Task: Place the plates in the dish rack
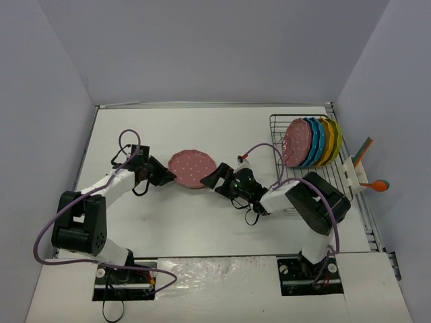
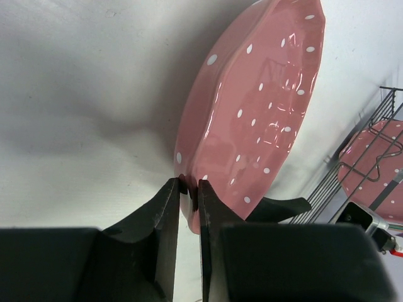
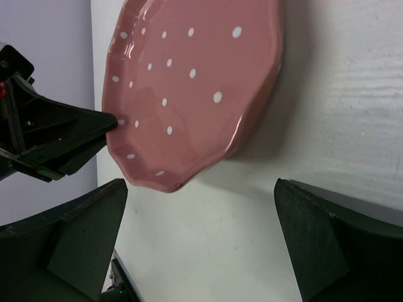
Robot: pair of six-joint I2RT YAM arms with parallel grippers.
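A pink polka-dot plate (image 1: 192,168) is at the table's middle. My left gripper (image 1: 168,173) is shut on its left rim; the left wrist view shows both fingers pinching the rim (image 2: 189,185) of the plate (image 2: 258,113). My right gripper (image 1: 210,180) is open and empty just right of the plate. In the right wrist view the plate (image 3: 189,82) sits ahead of the wide-open gripper (image 3: 200,185), its near edge raised over a shadow. The metal wire dish rack (image 1: 279,128) at the back right holds several upright plates: pink (image 1: 297,142), blue (image 1: 313,141), orange-yellow (image 1: 328,140).
A white utensil holder (image 1: 353,171) with an orange spoon (image 1: 378,184) hangs on the rack's right side. White walls close in the table on the left, back and right. The rack (image 2: 378,126) also shows at the right of the left wrist view.
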